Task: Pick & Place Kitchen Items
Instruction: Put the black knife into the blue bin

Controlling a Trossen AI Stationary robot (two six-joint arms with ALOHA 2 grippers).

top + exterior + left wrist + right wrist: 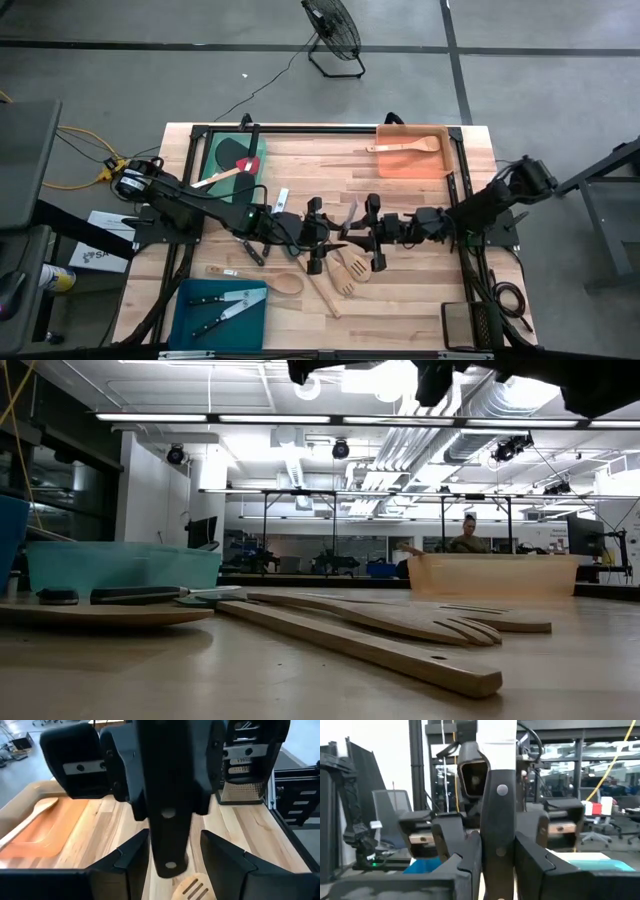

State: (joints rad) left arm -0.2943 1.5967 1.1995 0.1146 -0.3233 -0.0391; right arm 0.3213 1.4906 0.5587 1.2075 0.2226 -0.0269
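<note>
A black-handled steel knife (346, 214) stands upright in the air at the table's middle, blade (495, 732) up, between my two grippers. My right gripper (358, 236) comes from the right and is shut on its handle. My left gripper (330, 238) comes from the left and is open. In the left wrist view its fingers (131, 860) stand on either side of the handle's lower end (170, 865), with a gap on one side. Wooden slotted turners (350, 268) and a wooden spoon (285, 283) lie flat on the table below. My right gripper pinches the knife's riveted black handle (499, 820) between its two fingers (467, 865). The fingers come level from the table's right side and lie across the handle. The knife is upright, blade up, lifted clear of the table.
A green tray (215, 150) at the far left holds a red-headed spatula. An orange tray (385, 165) at the far right holds a wooden turner. A teal tray (190, 315) at the near left holds knives. A wire basket (470, 325) stands near right. Black utensils (245, 245) lie under my left arm.
</note>
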